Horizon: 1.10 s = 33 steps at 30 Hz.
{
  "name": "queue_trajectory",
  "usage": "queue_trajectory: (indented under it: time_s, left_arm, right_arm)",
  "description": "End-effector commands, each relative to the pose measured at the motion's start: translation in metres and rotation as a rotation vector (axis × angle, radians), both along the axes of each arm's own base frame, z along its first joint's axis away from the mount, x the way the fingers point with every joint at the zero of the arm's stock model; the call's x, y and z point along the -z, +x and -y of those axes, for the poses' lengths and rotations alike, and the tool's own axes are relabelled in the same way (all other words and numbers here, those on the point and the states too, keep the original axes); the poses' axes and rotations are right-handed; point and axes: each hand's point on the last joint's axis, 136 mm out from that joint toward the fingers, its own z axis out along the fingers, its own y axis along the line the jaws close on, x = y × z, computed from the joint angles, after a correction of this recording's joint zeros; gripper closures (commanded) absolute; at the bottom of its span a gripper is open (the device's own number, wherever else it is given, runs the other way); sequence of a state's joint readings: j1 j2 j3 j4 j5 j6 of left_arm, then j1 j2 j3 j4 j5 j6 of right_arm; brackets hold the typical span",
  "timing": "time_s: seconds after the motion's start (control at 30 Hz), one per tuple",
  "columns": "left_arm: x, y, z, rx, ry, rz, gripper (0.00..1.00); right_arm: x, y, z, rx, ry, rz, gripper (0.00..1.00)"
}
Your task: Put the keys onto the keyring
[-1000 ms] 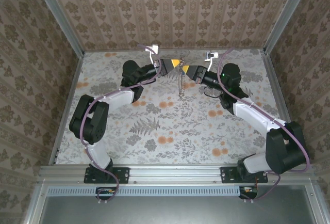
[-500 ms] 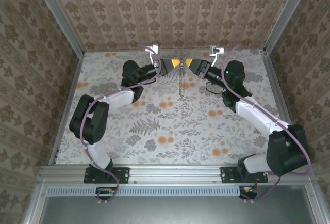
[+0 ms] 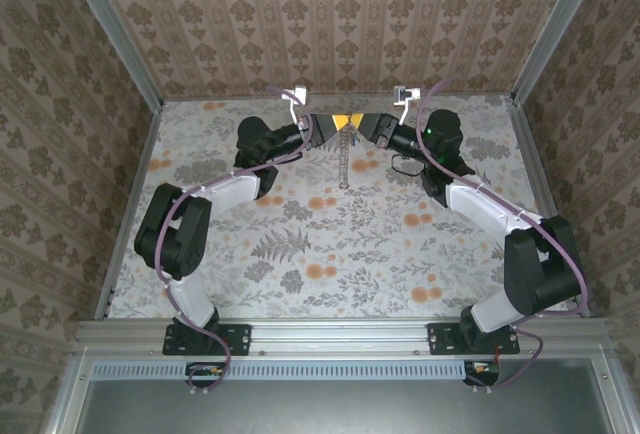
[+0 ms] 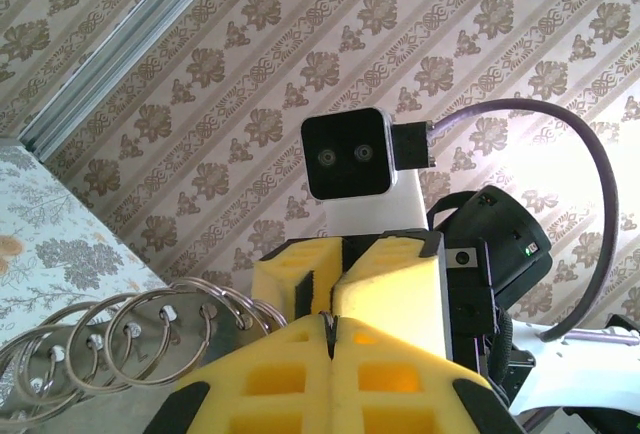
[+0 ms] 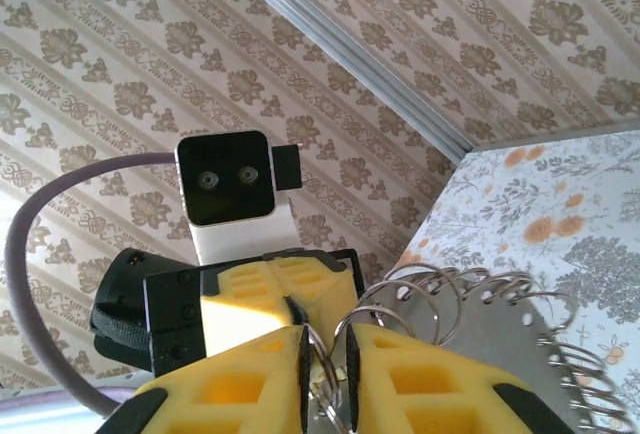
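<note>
The left end effector [image 4: 330, 329], pressed together, pinches the keyring [image 3: 343, 159], which hangs above the far edge of the worktop [image 3: 300, 244], midway along. The right end effector [image 5: 323, 374] stands narrowly parted around one loop. A sideways tug there could twist the ring free and drop it.

From above, the keyring [image 3: 344, 159] is too small to tell one loop from the next. At the left wrist its coils run off the lower-left edge. Whether the right gripper [image 5: 325, 359] truly pinches the loop between its pads, I can't tell.
</note>
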<state>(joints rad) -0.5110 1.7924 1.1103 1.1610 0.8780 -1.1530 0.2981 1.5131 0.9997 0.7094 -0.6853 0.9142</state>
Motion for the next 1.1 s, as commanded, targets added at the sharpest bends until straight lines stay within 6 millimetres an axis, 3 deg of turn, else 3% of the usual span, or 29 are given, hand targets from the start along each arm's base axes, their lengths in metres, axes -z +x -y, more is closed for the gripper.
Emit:
queue_trajectory:
  time_s: [0.0,0.3,0.47,0.77,0.93,1.07]
  left_arm:
    - [-0.024,-0.009,0.0,0.018,-0.052,0.08,1.0]
    - [-0.024,-0.01,0.003,0.027,-0.051,0.079,1.0]
    - [-0.024,-0.01,0.003,0.028,-0.051,0.081,1.0]
    - [-0.024,-0.011,0.003,0.026,-0.051,0.079,1.0]
    - [-0.024,-0.01,0.003,0.026,-0.05,0.078,1.0]
    - [-0.022,-0.009,0.003,0.027,-0.044,0.076,1.0]
  right_arm:
    - [-0.019,-0.006,-0.002,-0.035,0.026,0.069,0.79]
    - [-0.014,-0.003,-0.004,-0.045,0.03,0.052,0.86]
    - [-0.012,-0.003,-0.004,-0.048,0.036,0.046,0.95]
    - [-0.01,-0.005,-0.007,-0.074,0.041,0.039,0.88]
    - [-0.006,-0.003,-0.008,-0.081,0.039,0.03,1.0]
    - [-0.005,0.0,-0.009,-0.084,0.033,0.033,1.0]
